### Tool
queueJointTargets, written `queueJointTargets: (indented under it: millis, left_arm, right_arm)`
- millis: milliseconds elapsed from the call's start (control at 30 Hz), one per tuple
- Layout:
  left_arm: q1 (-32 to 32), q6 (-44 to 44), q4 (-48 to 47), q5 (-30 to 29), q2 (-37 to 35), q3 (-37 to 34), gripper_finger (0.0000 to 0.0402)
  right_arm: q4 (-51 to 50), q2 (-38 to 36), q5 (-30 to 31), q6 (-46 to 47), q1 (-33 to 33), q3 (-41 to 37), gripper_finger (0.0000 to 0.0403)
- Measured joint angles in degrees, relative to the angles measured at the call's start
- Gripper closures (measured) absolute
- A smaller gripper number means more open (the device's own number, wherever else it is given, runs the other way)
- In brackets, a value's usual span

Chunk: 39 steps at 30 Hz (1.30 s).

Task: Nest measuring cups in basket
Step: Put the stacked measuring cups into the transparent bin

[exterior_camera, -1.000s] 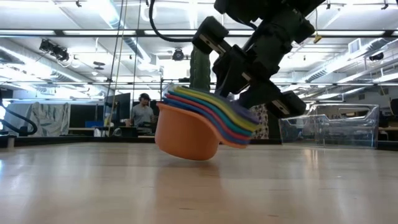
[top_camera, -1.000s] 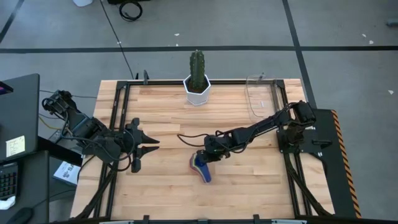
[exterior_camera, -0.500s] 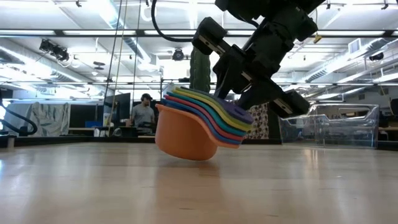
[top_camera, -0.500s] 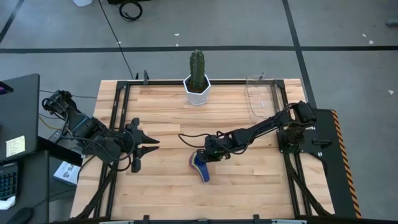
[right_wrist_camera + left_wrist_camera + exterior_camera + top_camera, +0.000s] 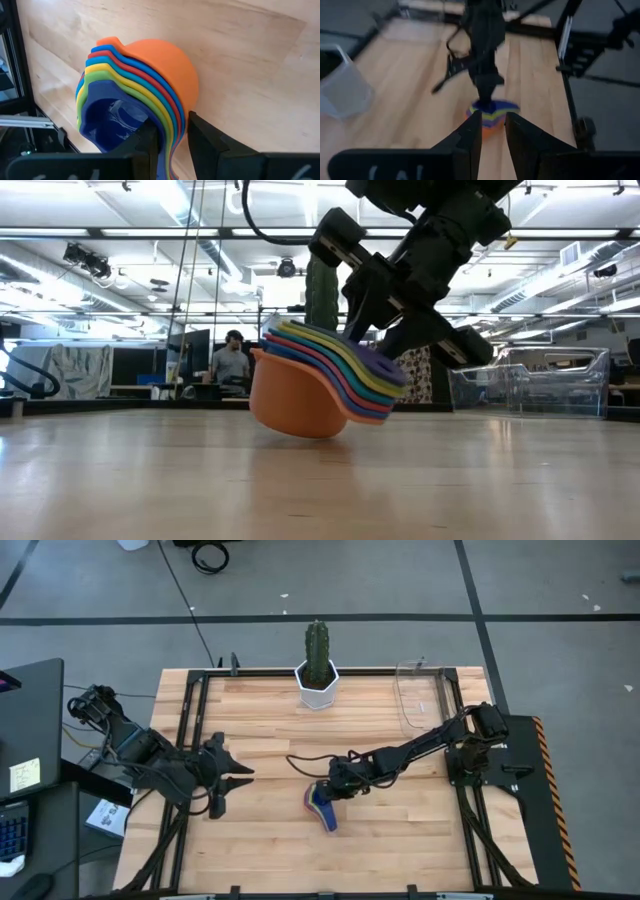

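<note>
The measuring cups (image 5: 145, 85) are nested into one stack, orange outermost and a dark blue-purple one innermost, lying at mid-table (image 5: 322, 808). In the low view the stack (image 5: 300, 395) is tilted, with the orange bowl low at the tabletop. My right gripper (image 5: 170, 134) is shut on the stack's side. My left gripper (image 5: 238, 772) hangs open over the table's left part, well away from the cups and holding nothing. The clear basket (image 5: 420, 695) stands at the far right corner. My right gripper pinches the stacked side walls of the nested cups between its two fingers. The fingers (image 5: 440, 345) slant down at it from the table's far right. The stack sits tilted, its mouths turned toward the gripper and the orange bowl's underside (image 5: 300, 432) at the tabletop; whether it touches the wood I cannot tell.
A white faceted pot with a green cactus (image 5: 317, 678) stands at the far edge's middle. Black frame rails (image 5: 190, 740) run along the table's left and right sides. Bare wood lies between the stack and the basket (image 5: 545, 385).
</note>
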Motion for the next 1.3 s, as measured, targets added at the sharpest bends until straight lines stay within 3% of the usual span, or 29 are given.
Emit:
queueJointTargets:
  millis: [200, 633, 1067, 1300]
  left_arm:
    - [0.0, -5.1, -7.4, 6.0, 0.0, 0.0, 0.031]
    - [0.0, -7.1, -12.3, 6.2, 5.8, 0.0, 0.031]
    - [-0.6, -8.6, -12.2, 5.4, 6.5, 0.0, 0.031]
    - [-1.4, -8.5, -12.1, 5.3, 6.8, 0.0, 0.031]
  right_arm:
    - [0.0, 0.0, -0.9, -2.1, -0.3, 0.0, 0.0313]
    - [-4.4, -1.0, -1.8, -6.9, -2.1, 3.2, 0.0316]
    - [-41.8, -1.6, 3.7, -20.5, -4.3, 23.5, 0.0316]
    - [-52.7, -1.6, 6.1, -22.1, -5.7, 32.0, 0.0317]
